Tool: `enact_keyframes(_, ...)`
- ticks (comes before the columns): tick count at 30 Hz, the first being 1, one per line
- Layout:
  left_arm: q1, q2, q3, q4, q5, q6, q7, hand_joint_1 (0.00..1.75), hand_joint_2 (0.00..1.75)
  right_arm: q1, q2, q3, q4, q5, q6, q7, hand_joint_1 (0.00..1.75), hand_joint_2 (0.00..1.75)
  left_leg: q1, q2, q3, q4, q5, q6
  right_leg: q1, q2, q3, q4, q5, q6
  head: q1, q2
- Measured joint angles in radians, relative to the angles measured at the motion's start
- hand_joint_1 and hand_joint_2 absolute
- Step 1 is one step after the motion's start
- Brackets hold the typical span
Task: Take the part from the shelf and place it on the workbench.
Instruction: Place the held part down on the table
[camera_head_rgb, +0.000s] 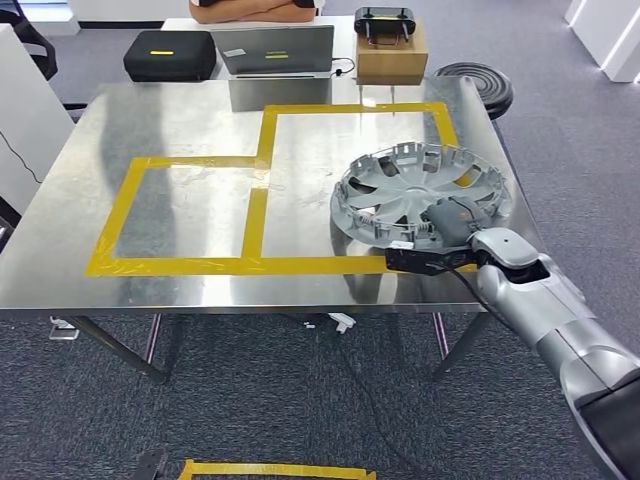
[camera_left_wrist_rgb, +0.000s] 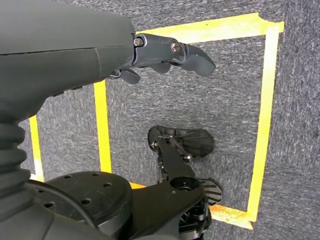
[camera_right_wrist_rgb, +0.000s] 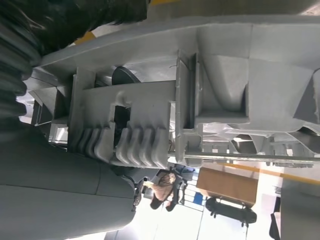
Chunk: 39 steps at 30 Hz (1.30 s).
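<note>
Grey carpeted room, steel workbench (camera_head_rgb: 189, 130) marked out in yellow tape (camera_head_rgb: 253, 215), with a black case (camera_head_rgb: 170, 55), a laptop (camera_head_rgb: 273, 48) and a cardboard box (camera_head_rgb: 391, 55) along the far side, and a person's folded arms beyond. Grey wheel-cover part (camera_head_rgb: 411, 190) near the bench's right edge, tilted, near rim raised, straddling the tape border of the right-hand square. Right hand (camera_head_rgb: 445, 225) gripping the part at its near rim; up close in the right wrist view, ribbed plastic of the part (camera_right_wrist_rgb: 211, 100) pressed against the hand. Left hand (camera_left_wrist_rgb: 166, 55) hanging over the carpet floor, holding nothing, fingers loosely extended. Placing step seemingly close to done, release pending. Risk from here: letting go while tilted, so the part drops, rocks or slides toward the nearby right edge; fingers caught in the rim's ribs could drag it off on withdrawal.
</note>
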<state>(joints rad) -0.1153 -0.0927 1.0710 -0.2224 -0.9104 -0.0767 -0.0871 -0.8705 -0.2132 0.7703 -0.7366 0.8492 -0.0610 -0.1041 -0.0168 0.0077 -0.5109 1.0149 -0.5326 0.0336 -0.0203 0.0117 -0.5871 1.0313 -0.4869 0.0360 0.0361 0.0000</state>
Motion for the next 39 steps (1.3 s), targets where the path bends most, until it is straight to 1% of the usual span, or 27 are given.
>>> enact_keyframes(9, -0.001, 0.000, -0.011, 0.000, -0.003, 0.000, -0.003, 0.00, 1.75, 0.018, 0.000, -0.002, -0.021, 0.007, -0.047, -0.011, 1.75, 1.75, 0.000, 0.000, 0.000, 0.000, 0.000, 0.000, 0.000, 0.000, 0.000, 0.000, 0.000, 0.000, 0.000, 0.000)
enact_keyframes(10, -0.001, 0.000, -0.012, 0.000, -0.003, 0.000, -0.004, 0.00, 1.75, 0.020, 0.000, -0.003, -0.024, 0.009, -0.049, -0.011, 1.60, 1.75, 0.000, 0.000, 0.000, 0.000, 0.000, 0.000, 0.000, 0.000, 0.000, 0.000, 0.000, 0.000, 0.000, 0.000)
enact_keyframes(13, -0.002, 0.000, -0.017, 0.000, -0.003, 0.000, -0.005, 0.00, 1.75, 0.024, 0.000, -0.006, -0.029, 0.016, -0.056, -0.011, 0.31, 1.75, 0.000, 0.000, 0.000, 0.000, 0.000, 0.000, 0.000, 0.000, 0.000, 0.000, 0.000, 0.000, 0.000, 0.000)
enact_keyframes(14, -0.002, 0.000, -0.019, 0.000, -0.003, 0.000, -0.006, 0.00, 1.75, 0.026, 0.000, -0.007, -0.031, 0.019, -0.062, -0.010, 0.02, 1.75, 0.000, 0.000, 0.000, 0.000, 0.000, 0.000, 0.000, 0.000, 0.000, 0.000, 0.000, 0.000, 0.000, 0.000)
enact_keyframes(15, -0.002, 0.000, -0.021, 0.000, -0.003, 0.000, -0.006, 0.00, 1.75, 0.028, 0.000, -0.008, -0.033, 0.023, -0.068, -0.009, 0.00, 1.75, 0.000, 0.000, 0.000, 0.000, 0.000, 0.000, 0.000, 0.000, 0.000, 0.000, 0.000, 0.000, 0.000, 0.000)
enact_keyframes(21, -0.002, 0.000, -0.026, 0.000, -0.003, 0.001, -0.009, 0.00, 1.75, 0.045, 0.000, -0.015, -0.041, 0.046, -0.089, 0.001, 0.00, 1.75, 0.000, 0.000, -0.001, 0.000, 0.000, 0.000, 0.000, 0.000, -0.001, 0.000, 0.000, 0.000, 0.000, 0.000)
enact_keyframes(39, -0.001, 0.000, -0.032, 0.000, 0.010, 0.005, -0.012, 0.00, 1.75, 0.062, -0.002, -0.055, -0.044, 0.058, -0.074, 0.033, 0.00, 1.75, 0.000, 0.000, -0.001, 0.000, 0.000, 0.000, 0.000, -0.001, -0.001, 0.000, 0.000, 0.000, 0.000, 0.000)
